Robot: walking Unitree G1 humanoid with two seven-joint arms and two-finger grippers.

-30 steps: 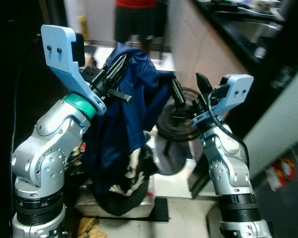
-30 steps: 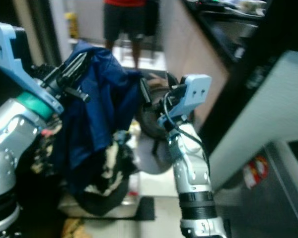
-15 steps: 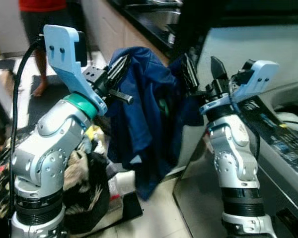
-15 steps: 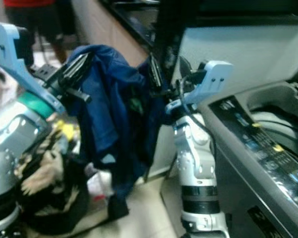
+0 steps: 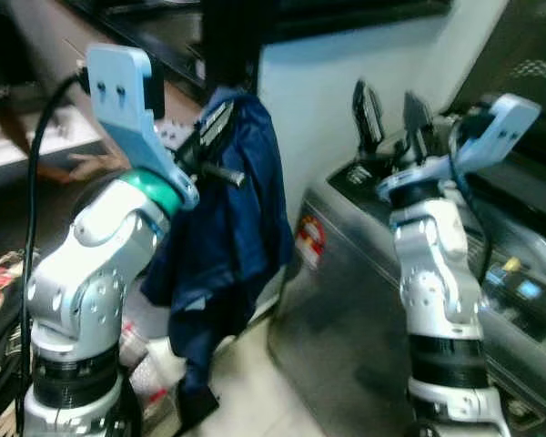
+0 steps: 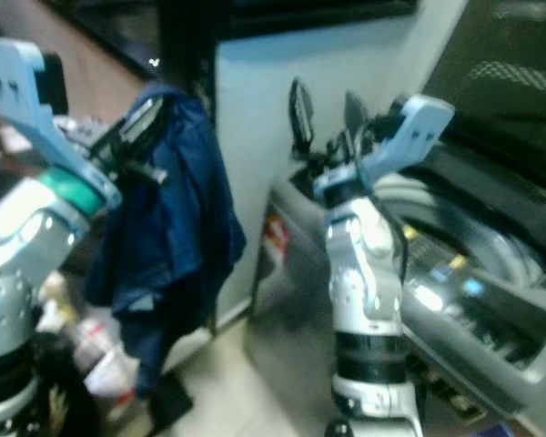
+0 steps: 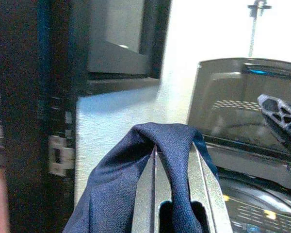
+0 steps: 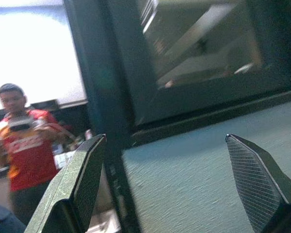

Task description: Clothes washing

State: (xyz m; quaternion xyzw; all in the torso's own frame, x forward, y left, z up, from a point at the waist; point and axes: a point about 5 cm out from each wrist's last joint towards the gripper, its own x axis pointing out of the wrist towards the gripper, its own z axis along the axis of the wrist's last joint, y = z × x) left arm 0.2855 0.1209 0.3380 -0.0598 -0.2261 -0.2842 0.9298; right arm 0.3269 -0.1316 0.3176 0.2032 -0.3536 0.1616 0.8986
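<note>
Beside the pale wall, the open washing machine (image 5: 491,264) waits while the left gripper (image 5: 217,123), jaws clamped on the hanging blue garment (image 5: 227,246), carries it over, the right gripper (image 5: 391,105) spread empty.

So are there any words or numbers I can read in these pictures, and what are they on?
None can be read.
Washer: red sticker on its front, too blurred to read.
Washer panel: lit marks, too blurred to read.
Person's red shirt: light print across the chest, too blurred to read.
Blue garment in the left hand: no writing seen.
</note>
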